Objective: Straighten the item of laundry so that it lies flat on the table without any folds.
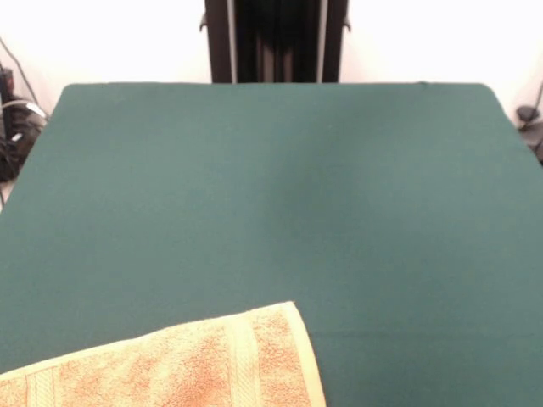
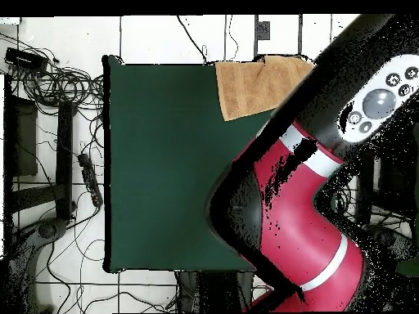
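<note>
While the towel (image 1: 178,365) lies at the near edge of the green surface (image 1: 271,195) in the front view, partly out of frame, and at the far edge in the overhead view beside the red arm (image 2: 303,221), no fingers show in either view, so cannot tell their opening or any hold. Looks mostly spread, two border bands and a corner showing; hidden part may hold folds. Best: descend on a visible corner, pinch only the top layer, drag slowly toward the surface's middle, keeping low to avoid bunching.
</note>
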### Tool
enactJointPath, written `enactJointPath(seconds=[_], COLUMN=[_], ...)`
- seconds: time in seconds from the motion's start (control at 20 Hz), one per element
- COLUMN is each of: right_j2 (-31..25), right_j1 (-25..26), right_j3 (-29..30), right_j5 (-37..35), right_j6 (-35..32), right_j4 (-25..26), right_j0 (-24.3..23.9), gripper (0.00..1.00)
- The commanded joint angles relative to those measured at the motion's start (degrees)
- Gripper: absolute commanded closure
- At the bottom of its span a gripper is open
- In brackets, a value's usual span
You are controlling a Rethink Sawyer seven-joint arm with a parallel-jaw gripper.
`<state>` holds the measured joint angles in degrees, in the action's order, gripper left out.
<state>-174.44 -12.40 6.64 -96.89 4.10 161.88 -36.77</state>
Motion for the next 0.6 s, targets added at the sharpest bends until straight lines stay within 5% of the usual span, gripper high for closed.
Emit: enactJointPath(seconds=[0.05,0.6], right_j2=[-0.3,-0.3], right_j1=[1.9,3.4], right_j3=[-9.7,-10.1], right_j5=[2.1,2.9], right_j6=[-20.9,-24.7], right_j4=[0.6,-0.7], right_j0=[1.6,1.7], gripper=[1.0,1.0])
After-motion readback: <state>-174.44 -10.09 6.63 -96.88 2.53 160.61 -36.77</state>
